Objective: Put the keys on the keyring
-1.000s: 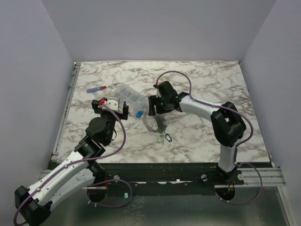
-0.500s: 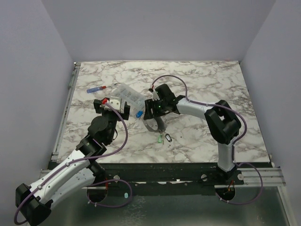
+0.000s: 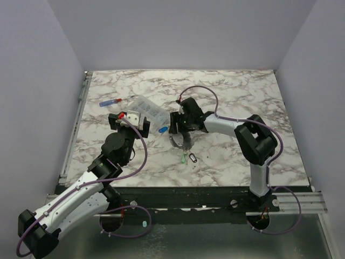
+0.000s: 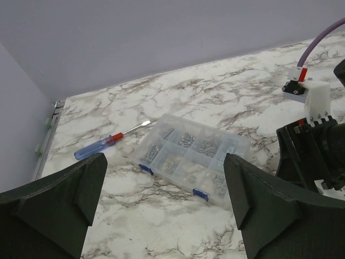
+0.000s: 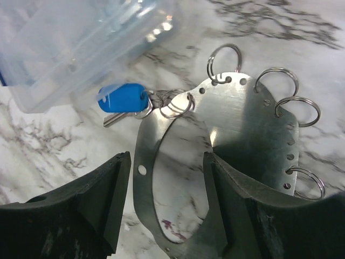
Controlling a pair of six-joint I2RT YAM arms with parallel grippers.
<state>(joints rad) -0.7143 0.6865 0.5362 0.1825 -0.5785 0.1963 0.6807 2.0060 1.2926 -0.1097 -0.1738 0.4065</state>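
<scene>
- Where both arms lean in over it, the marbled bench (image 3: 242, 91) carries every item listed.
- Fingers spread wide with nothing between them, the left gripper (image 4: 164, 157) faces the compartment box from above the bench.
- Fingers parted, the right gripper (image 5: 167, 156) is poised over the keyring, one finger on each side of its oval opening; contact cannot be judged.
- Holding small metal parts, the clear compartment box (image 4: 191, 156) lies just beside the keyring.
- Lying flat, the keyring (image 5: 242, 124) is a silvery plate with small split rings along its edge.
- Blue and red in the handle, the screwdriver (image 4: 102, 144) lies left of the box.
- Hooked on one split ring, the blue key (image 5: 123, 98) rests between box and plate.
- Loose on the bench, the green key (image 3: 185, 159) lies near the keyring's front.
</scene>
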